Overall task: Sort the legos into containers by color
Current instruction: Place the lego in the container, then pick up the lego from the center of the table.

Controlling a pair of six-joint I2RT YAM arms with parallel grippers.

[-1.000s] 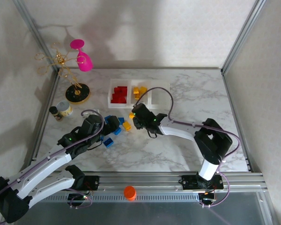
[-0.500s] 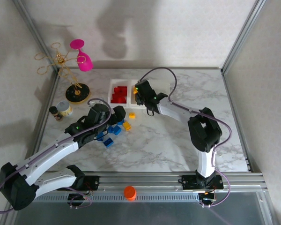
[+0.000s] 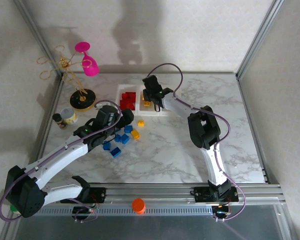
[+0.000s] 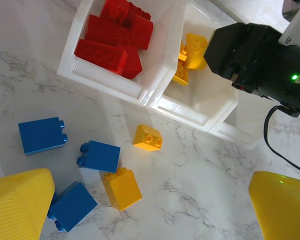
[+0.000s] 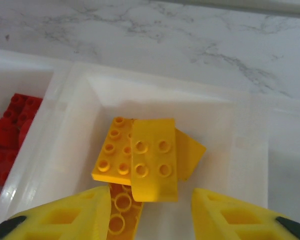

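Right gripper (image 5: 150, 212) hangs over the middle bin of the containers (image 5: 65, 100). Its jaws are parted and pinch nothing. A yellow brick (image 5: 154, 160) lies flat on the yellow pile just ahead of its fingertips.

Left gripper (image 4: 150, 182) is spread wide and empty above the loose legos. A yellow block (image 4: 121, 187) sits between its fingers, off-centre toward the finger nearest the blue bricks (image 4: 100, 155), and skewed to the line between the fingers.

Judgement: the left arm is nearer, and a small wrist turn would square the grip.
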